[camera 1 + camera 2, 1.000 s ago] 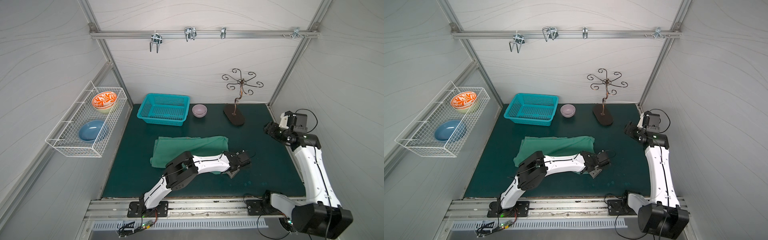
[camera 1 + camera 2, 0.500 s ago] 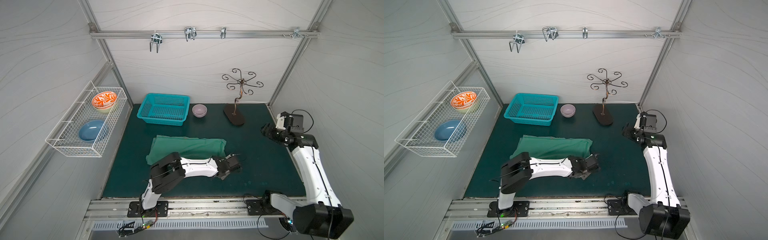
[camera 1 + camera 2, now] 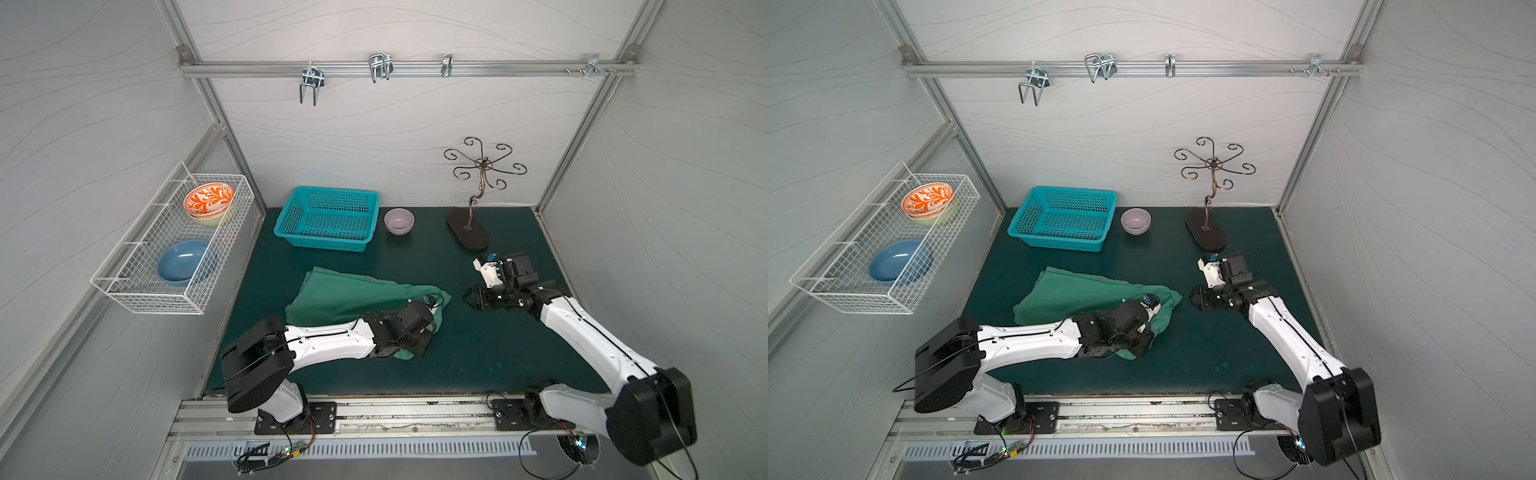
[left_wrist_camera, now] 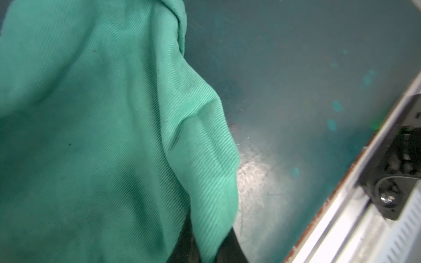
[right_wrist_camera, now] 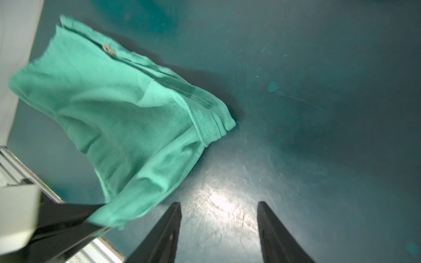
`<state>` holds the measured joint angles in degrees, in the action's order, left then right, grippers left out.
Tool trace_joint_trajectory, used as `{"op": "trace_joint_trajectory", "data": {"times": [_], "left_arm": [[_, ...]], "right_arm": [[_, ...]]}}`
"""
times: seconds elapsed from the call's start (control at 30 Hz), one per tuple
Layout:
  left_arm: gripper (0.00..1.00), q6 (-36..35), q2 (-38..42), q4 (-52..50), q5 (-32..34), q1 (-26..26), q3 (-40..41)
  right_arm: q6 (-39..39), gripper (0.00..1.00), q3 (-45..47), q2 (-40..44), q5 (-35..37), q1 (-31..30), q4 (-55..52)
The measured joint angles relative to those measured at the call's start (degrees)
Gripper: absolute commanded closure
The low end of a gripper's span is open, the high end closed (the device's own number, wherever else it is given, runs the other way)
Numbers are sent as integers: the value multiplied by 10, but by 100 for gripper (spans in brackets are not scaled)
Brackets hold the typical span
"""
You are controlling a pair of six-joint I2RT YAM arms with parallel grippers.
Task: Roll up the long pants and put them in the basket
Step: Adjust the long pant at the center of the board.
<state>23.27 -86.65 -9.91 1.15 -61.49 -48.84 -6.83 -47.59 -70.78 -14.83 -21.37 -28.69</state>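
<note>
- The long pants (image 3: 353,291) lie mid-mat, folded into a band. Their long axis runs roughly 9 to 3 o'clock in both top views, and the 3 o'clock end is the one facing my arms.
- My left gripper (image 3: 417,350) sits at the band's 5 o'clock corner, clamped shut on cloth. In the left wrist view the green fabric is pinched between the dark fingers (image 4: 227,248) and drapes off them, so that corner is lifted off the mat (image 3: 478,353).
- My right gripper (image 3: 471,297) is out at 3 o'clock from the pants' end, near it but apart, with a strip of bare mat between.
- Its jaws stand apart with nothing between them. The right wrist view shows only shiny mat between the two fingers (image 5: 176,216), and the cloth's hemmed corner ahead, off to one side.
- From the right gripper, then, the pants lie at 9 o'clock, and the band's length runs straight away from it.
- The left is plainly the nearer arm, since it is already on the cloth. The right has a short gap to cross.
- My read: the roll wants to start at this 3 o'clock end and travel toward 9.
- So the right should take the free corner of that end, at 12 o'clock from my left, to keep the edge square.
</note>
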Motion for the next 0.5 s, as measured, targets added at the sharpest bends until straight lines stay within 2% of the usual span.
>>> {"op": "trace_joint_trajectory", "data": {"times": [0.33, 0.5], "left_arm": [[100, 5, 38, 8, -12, 9, 11], [100, 5, 49, 8, -10, 11, 11]], "right_arm": [[-16, 56, -11, -135, 26, -67, 96], [-36, 64, -15, -163, 52, -88, 120]]}}
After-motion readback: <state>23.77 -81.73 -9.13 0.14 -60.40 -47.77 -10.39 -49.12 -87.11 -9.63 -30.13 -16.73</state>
